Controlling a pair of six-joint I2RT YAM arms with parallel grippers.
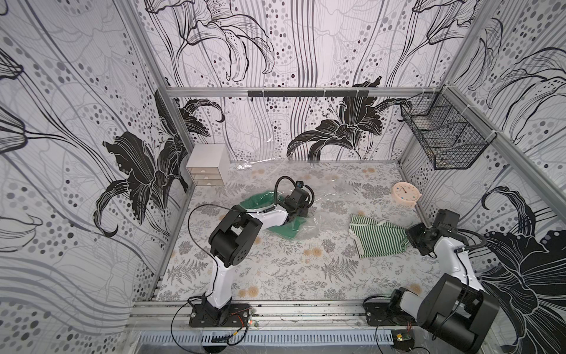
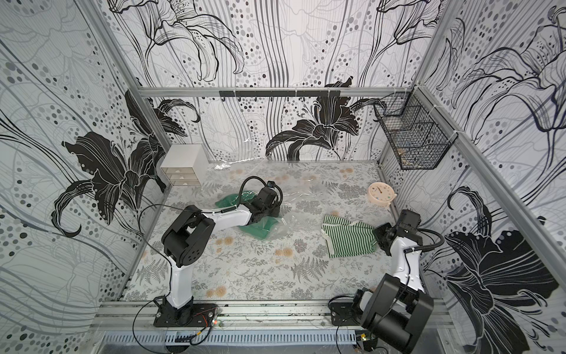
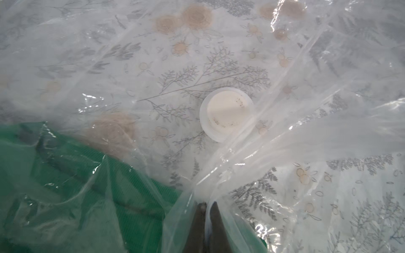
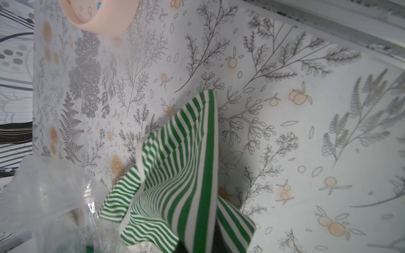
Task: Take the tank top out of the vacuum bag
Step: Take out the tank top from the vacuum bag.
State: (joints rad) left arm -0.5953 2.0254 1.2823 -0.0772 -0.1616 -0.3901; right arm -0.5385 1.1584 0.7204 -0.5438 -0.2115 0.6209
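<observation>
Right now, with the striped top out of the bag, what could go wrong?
The right hand is shut on the green-and-white striped tank top; retreating without releasing could drag it along. The left hand pinches the clear crinkly vacuum bag; lifting might tip out the solid green shirt.

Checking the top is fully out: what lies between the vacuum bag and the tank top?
Only a strip of bare floral table cover; both top views show the vacuum bag and the tank top lying apart.
</observation>
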